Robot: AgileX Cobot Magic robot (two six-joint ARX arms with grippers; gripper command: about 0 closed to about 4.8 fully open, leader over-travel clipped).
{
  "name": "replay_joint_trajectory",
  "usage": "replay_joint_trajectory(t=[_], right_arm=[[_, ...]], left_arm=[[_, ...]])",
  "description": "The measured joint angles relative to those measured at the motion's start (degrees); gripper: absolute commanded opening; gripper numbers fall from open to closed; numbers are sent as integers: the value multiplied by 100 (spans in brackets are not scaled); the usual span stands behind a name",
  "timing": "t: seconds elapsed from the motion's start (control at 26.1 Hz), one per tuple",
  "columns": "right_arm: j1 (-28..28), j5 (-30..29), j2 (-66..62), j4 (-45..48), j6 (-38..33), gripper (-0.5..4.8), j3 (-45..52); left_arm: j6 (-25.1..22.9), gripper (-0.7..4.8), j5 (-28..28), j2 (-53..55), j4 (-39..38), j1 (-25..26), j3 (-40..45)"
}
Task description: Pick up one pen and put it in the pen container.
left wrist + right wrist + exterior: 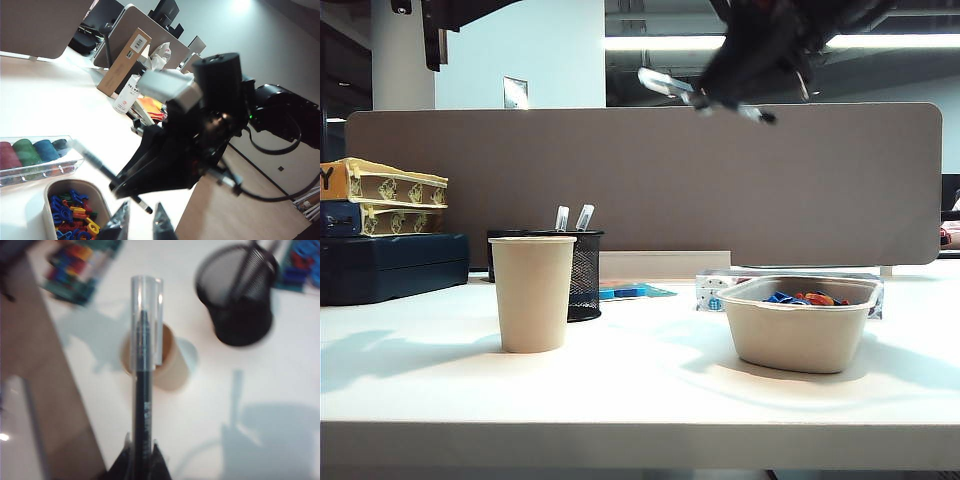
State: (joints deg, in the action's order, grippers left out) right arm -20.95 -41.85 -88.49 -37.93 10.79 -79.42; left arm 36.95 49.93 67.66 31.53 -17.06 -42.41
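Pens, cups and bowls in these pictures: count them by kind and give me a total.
Pens: 3 (two standing in the pen container, one pen gripped by the right claw above the table; open left claw holds none)
Paper cup: 1
Pen container: 1
Bowl: 1
Total: 6

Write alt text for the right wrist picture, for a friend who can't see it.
Seen from above, the right gripper is shut on a dark pen with a clear cap, held in the air over a white table. Below stand a beige paper cup and a black mesh pen container that already holds pens; the picture is slightly blurred.
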Motion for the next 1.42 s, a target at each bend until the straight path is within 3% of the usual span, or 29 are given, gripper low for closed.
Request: replay_joint_trajectory(t=[0.27, 0.54, 0.96, 1.42], right_arm=[[-9, -647, 2, 385, -584, -1, -188], [-9, -684, 0, 649, -872, -1, -188], [-9, -691, -7, 1130, -1226, -1, -232], [-24, -935, -251, 1821, -1781, -1, -240]], left_arm=[[9, 68, -28, 146, 79, 2, -2], [20, 86, -114, 472, 308, 0, -90], [17, 86, -114, 1189, 372, 2, -942], [26, 92, -125, 1572, 590, 0, -979]])
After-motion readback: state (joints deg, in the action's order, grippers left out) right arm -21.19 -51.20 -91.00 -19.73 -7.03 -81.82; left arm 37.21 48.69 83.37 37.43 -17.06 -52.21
